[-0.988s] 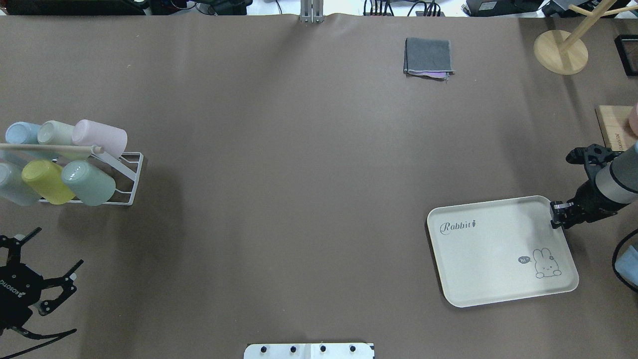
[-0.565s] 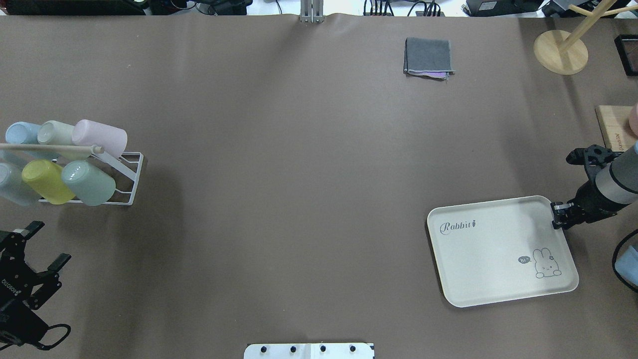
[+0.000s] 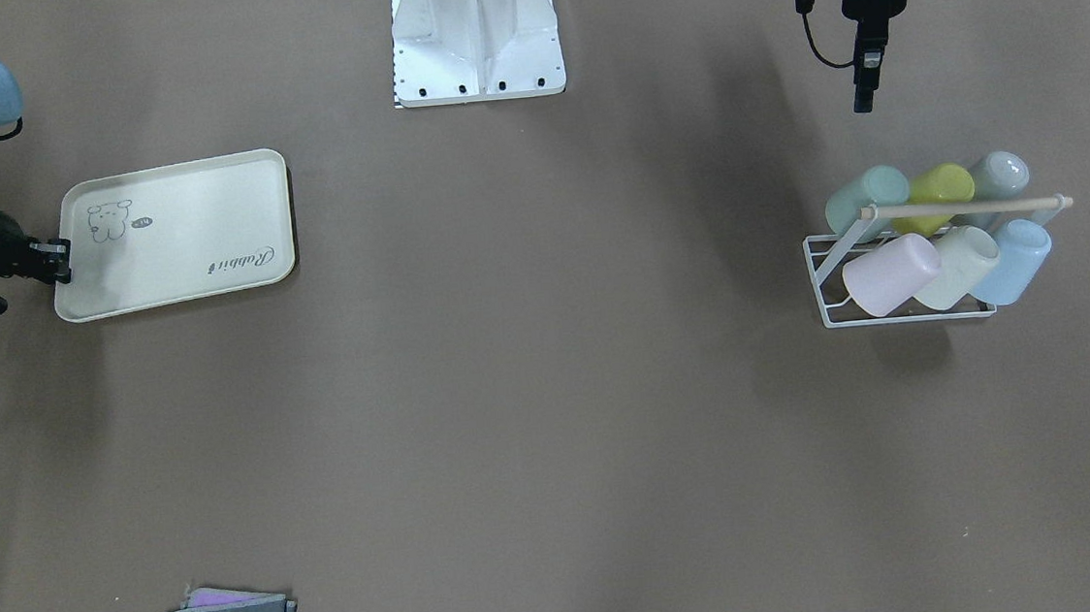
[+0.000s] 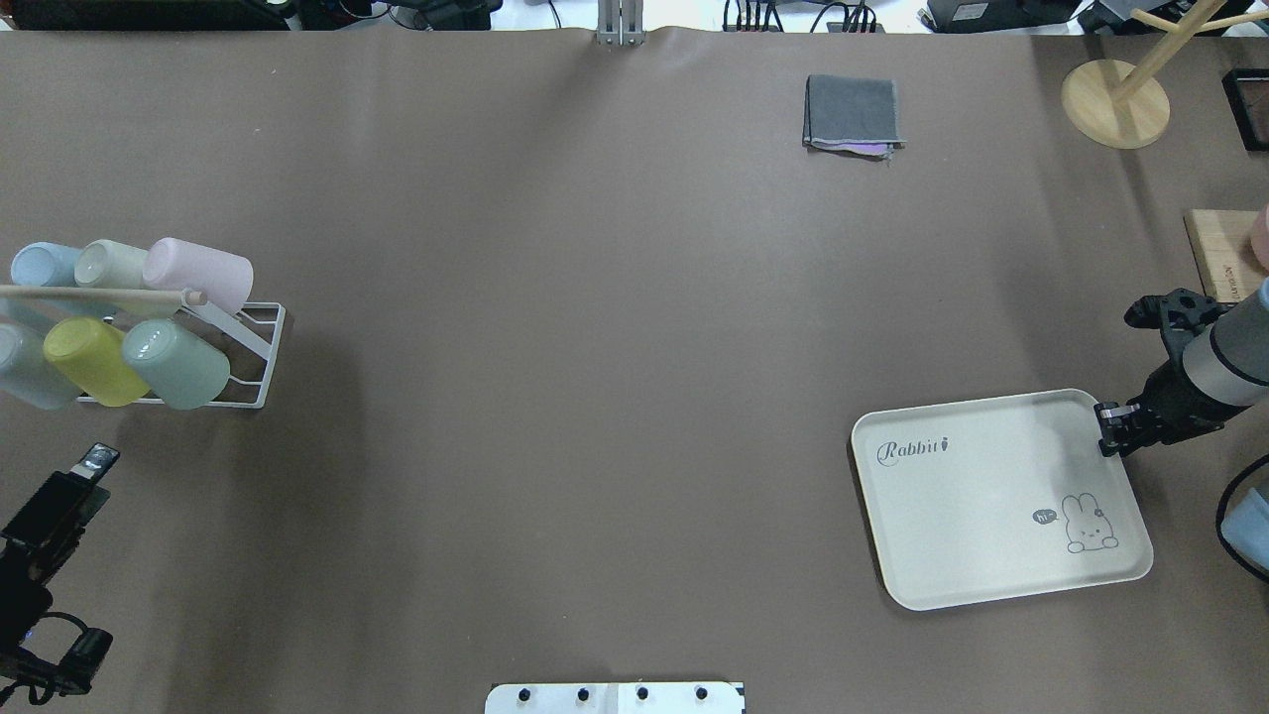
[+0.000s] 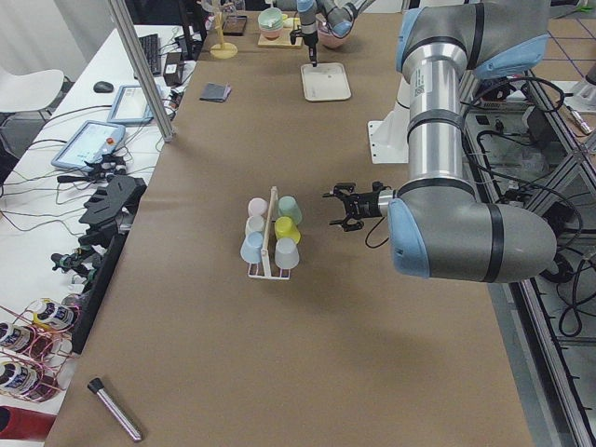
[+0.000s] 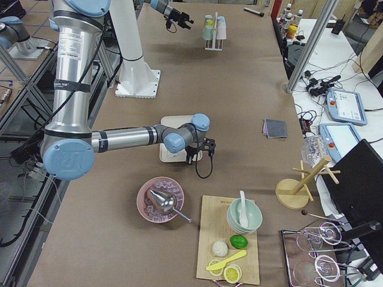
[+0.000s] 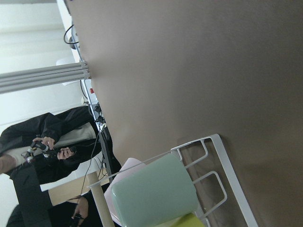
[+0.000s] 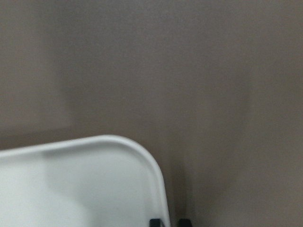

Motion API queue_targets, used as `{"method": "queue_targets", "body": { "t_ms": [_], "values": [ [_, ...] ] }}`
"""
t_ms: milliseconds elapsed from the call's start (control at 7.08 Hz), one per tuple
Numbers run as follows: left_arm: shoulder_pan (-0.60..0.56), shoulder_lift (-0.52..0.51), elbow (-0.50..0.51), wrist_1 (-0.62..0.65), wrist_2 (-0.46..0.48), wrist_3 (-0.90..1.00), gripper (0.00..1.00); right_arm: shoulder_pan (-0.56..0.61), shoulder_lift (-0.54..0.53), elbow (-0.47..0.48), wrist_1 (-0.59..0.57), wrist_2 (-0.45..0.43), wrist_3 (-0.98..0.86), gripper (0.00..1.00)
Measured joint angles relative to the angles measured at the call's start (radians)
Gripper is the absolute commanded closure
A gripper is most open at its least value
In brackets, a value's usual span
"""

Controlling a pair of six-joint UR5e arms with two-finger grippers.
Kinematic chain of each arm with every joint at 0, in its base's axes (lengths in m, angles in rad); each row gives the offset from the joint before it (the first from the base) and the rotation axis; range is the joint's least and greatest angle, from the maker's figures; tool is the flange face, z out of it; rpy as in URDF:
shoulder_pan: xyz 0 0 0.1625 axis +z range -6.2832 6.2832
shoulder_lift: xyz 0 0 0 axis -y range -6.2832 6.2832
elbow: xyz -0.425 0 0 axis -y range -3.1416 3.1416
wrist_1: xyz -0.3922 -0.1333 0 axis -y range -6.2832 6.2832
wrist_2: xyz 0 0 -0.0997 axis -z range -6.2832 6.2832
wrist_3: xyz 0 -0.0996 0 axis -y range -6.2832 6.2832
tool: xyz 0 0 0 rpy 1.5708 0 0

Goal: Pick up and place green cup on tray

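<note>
We record a table [image 4: 595, 347] under a plain brown cover.

- White wire rack [image 4: 260, 347] with a wooden bar, at the robot's left: six pastel cups lying tilted in two rows. The green cup [image 4: 176, 364] is at the end of the nearer row, beside a yellow-green cup [image 4: 91, 359].
- Tray [image 4: 972, 516], cream, flat on the table at the robot's right, nothing on it.
- Folded grey cloth [image 4: 853, 111], far side.
- Round wooden stand [image 4: 1115, 104], far right corner.
- Left gripper [image 3: 863, 98]: near the rack, touching nothing, fingers spread.
- Right gripper [image 4: 1108, 428]: jaws narrow, closing around the tray's corner rim.
- Operators' desks with tablets along the far edge.
</note>
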Motion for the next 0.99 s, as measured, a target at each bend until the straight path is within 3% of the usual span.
{"method": "queue_targets", "body": {
  "t_ms": [141, 424, 988],
  "values": [
    [0.001, -0.013, -0.001, 0.083, 0.022, 0.052, 0.03, 0.000, 0.000, 0.000, 0.000, 0.000, 0.000, 0.99],
    [0.005, -0.030, -0.004, 0.200, 0.041, 0.152, 0.05, 0.000, 0.002, 0.000, 0.000, 0.000, 0.000, 1.00],
    [0.005, -0.026, -0.006, 0.230, 0.071, 0.395, 0.02, -0.001, 0.016, -0.015, 0.002, -0.001, -0.001, 1.00]
  ]
}}
